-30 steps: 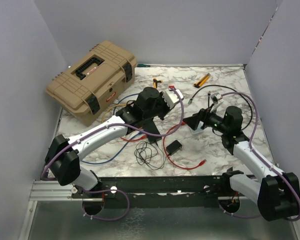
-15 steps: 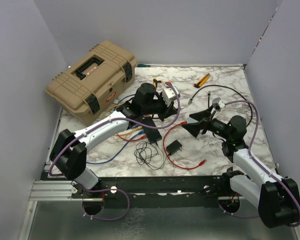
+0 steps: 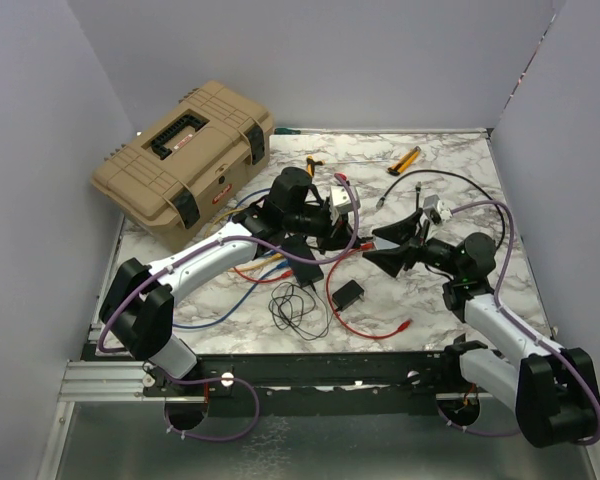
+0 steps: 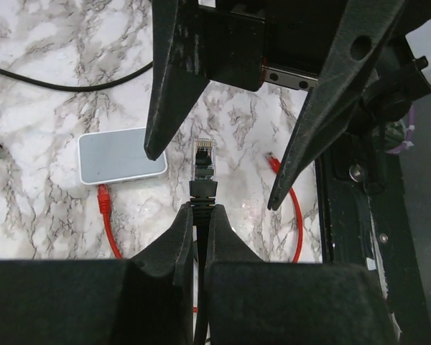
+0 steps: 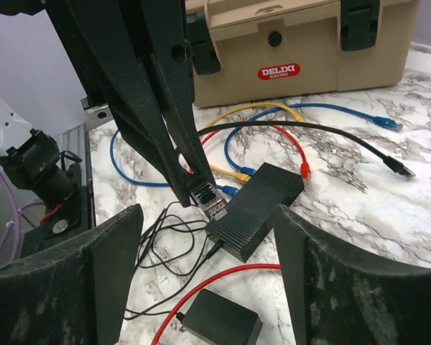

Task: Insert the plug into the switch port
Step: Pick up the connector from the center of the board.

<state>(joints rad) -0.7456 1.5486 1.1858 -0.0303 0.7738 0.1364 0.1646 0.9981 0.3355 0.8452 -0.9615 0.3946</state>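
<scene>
Plug [image 4: 203,159], one clear connector, is pinched in my left gripper [image 4: 202,212], jaws closed on the black boot [image 4: 203,192] just behind it, held off the table [image 4: 43,86] and clear of the single white-grey switch [image 4: 121,154]; the switch port I cannot make out. My right gripper [image 5: 207,214] stands wide open, one finger either side of the plug, gripping nothing. I count one red connector [image 4: 103,199] at the switch's edge, a second red connector [image 4: 273,162] apart, one tan toolbox [image 5: 302,43], one ribbed black box [image 5: 262,201], one small black adapter [image 5: 223,327].

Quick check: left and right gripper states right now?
Left gripper: closed, holding the plug by its black boot.
Right gripper: open, holding nothing.
</scene>
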